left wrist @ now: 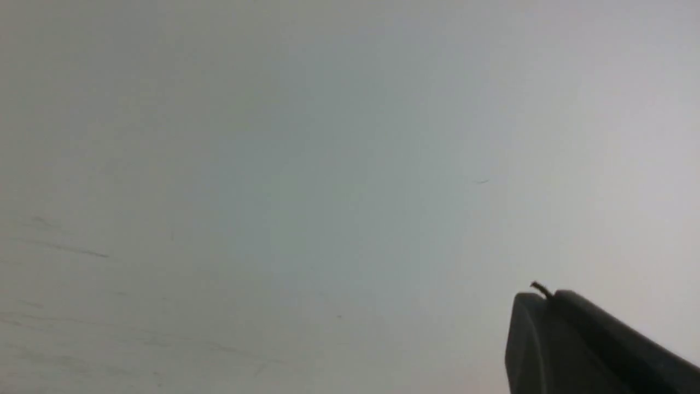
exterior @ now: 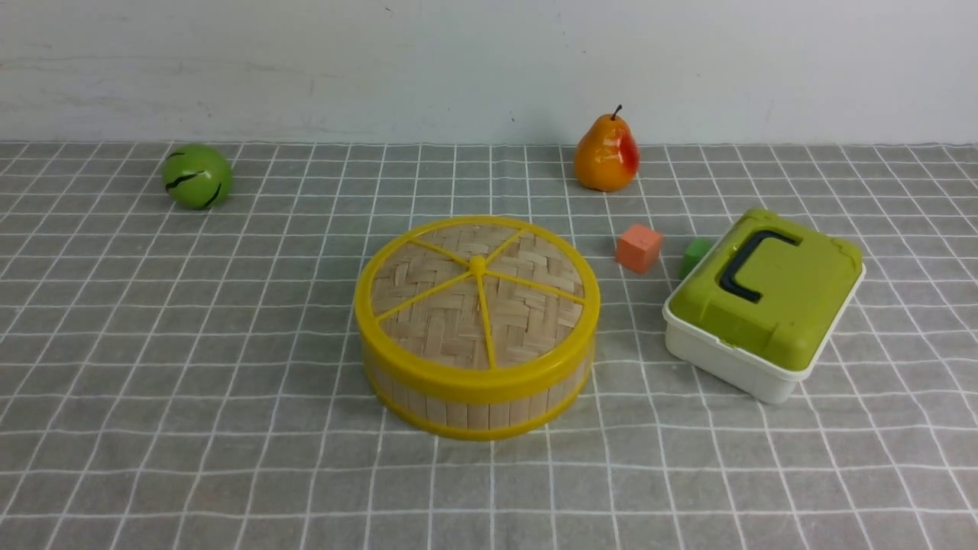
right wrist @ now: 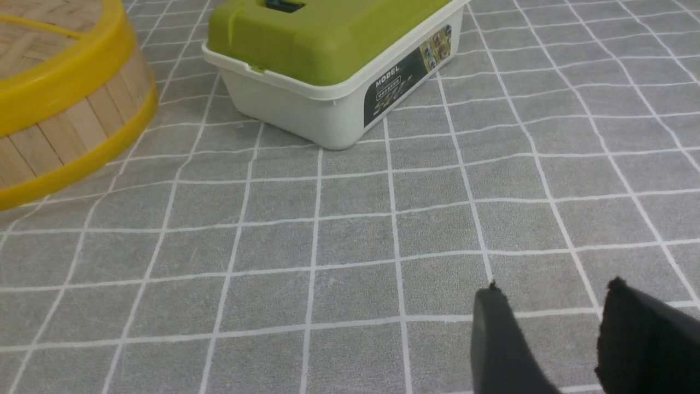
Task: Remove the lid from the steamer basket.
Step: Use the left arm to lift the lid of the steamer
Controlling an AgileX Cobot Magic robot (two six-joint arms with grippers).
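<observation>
The lid (exterior: 477,294) sits flat on the steamer basket (exterior: 474,409), which stands near the centre of the tabletop (exterior: 153,367). A white box (exterior: 752,305) stands between the basket and the right edge. The right jaws are apart and empty, over the tabletop on the near-edge side of the box. The left jaws are shut.

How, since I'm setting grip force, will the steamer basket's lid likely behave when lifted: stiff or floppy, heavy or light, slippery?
The lid probably stays stiff: a yellow rim and spokes frame the woven bamboo. It is likely light, being a flat disc of woven strips. Its small centre knob looks like smooth plastic, so a pinch there might slip.
</observation>
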